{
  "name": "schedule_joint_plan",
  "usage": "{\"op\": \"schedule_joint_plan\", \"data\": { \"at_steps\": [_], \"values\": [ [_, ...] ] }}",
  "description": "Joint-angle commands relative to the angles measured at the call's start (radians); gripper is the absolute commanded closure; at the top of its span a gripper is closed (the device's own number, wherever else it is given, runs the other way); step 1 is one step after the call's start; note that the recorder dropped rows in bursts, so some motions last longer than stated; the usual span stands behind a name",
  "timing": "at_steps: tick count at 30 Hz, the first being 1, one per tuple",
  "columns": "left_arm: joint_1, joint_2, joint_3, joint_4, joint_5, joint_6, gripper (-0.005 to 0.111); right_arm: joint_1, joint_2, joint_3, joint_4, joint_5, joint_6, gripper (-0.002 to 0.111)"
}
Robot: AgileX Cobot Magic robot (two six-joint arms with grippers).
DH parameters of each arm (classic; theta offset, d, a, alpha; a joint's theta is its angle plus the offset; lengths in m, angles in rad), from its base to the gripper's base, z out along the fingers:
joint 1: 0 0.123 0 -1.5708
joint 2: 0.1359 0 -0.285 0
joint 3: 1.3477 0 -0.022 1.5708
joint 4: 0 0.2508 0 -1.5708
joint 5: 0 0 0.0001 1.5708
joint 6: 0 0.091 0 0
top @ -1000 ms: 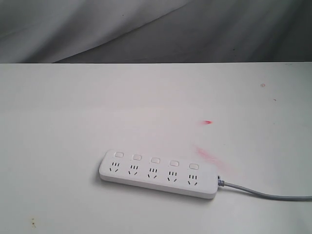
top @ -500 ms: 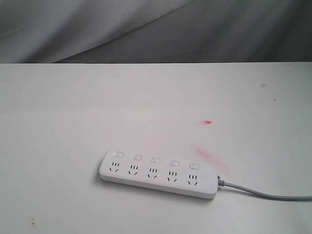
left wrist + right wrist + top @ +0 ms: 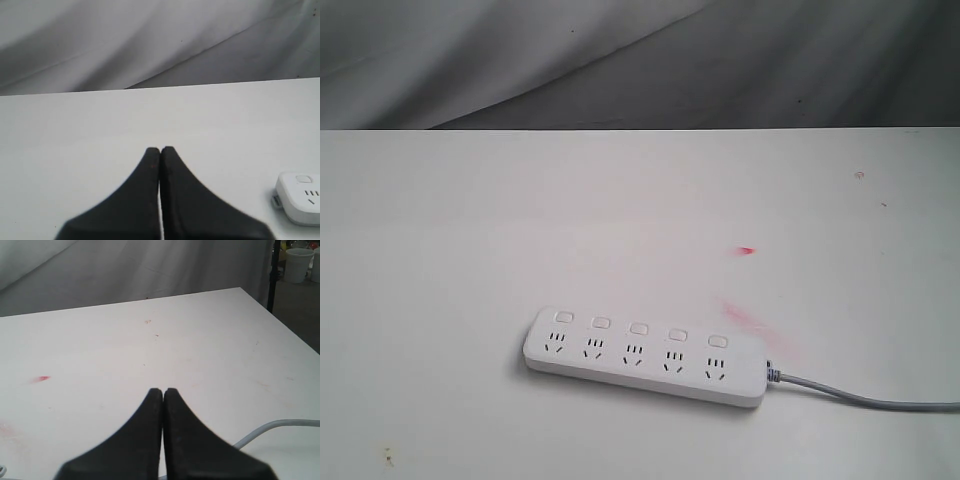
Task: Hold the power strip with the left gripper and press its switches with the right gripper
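Observation:
The white power strip [image 3: 645, 356] lies flat on the white table, near its front edge. Its switches [image 3: 639, 328] form a row of small white buttons along its far side. A grey cord [image 3: 865, 397] leaves its right end. Neither arm shows in the exterior view. In the left wrist view my left gripper [image 3: 160, 149] is shut with nothing in it, above bare table, and one end of the power strip [image 3: 300, 197] shows off to the side. My right gripper [image 3: 163, 390] is shut and empty too, with the cord [image 3: 272, 428] curving past beside it.
The white table [image 3: 470, 240] ends at a grey cloth backdrop [image 3: 620, 60]. A small red mark [image 3: 747, 250] and a faint pink smear [image 3: 745, 320] lie behind the strip's right end. A black post [image 3: 273, 275] and white buckets [image 3: 298, 264] stand beyond the table's far corner.

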Motion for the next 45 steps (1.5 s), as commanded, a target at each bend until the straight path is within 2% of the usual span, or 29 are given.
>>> {"op": "schedule_joint_plan", "data": {
  "at_steps": [1, 7, 9, 13, 26, 33, 45],
  "values": [
    [-0.004, -0.004, 0.003, 0.008, 0.004, -0.005, 0.106, -0.010, -0.006, 0.003, -0.007, 0.003, -0.002, 0.108],
    [-0.004, -0.004, 0.003, -0.012, -0.001, -0.007, 0.106, -0.010, -0.006, 0.003, -0.007, 0.003, -0.002, 0.108],
    [-0.004, -0.004, 0.003, -0.069, -0.037, -0.007, 0.106, -0.010, -0.006, 0.003, -0.007, 0.003, -0.002, 0.108],
    [-0.004, -0.004, 0.003, -0.070, -0.087, -0.007, 0.106, -0.010, -0.006, 0.003, -0.007, 0.003, -0.002, 0.108],
    [-0.004, -0.004, 0.003, -0.070, -0.083, -0.007, 0.106, -0.010, -0.006, 0.003, -0.007, 0.003, -0.002, 0.108],
    [-0.004, -0.004, 0.003, -0.070, 0.026, -0.007, 0.106, -0.010, -0.006, 0.003, -0.007, 0.003, -0.002, 0.108],
    [-0.004, -0.004, 0.003, -0.070, 0.024, -0.007, 0.106, -0.010, -0.006, 0.003, -0.007, 0.003, -0.002, 0.108]
  ]
}}
